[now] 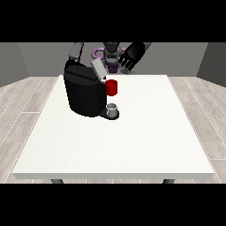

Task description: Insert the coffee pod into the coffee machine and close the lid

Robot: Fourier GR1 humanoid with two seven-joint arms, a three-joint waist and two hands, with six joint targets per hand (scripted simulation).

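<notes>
The table (132, 145) is white and carries the work at its far-left part, within the robot's reach. The machine (84, 95) is a black block standing there, its front turned toward the view's right; this leaves its loading side facing the open table. The lid (98, 69) is a pale grey flap tilted up at the machine's top, which suggests the chamber is open for loading and the closing step is not yet done. The hand at the view's right (132, 55) is raised above the far table edge, well apart from the machine, its fingers spread and curved with nothing in them. The other hand is hidden behind the machine; only its arm (76, 52) shows, so its state cannot be told. A red thing at the machine (111, 87) sits just below the lid. A grey thing (113, 109) stands on the machine's base (106, 114) under the red thing; whether it is the pod cannot be told. No brand, label or writing can be read.
</notes>
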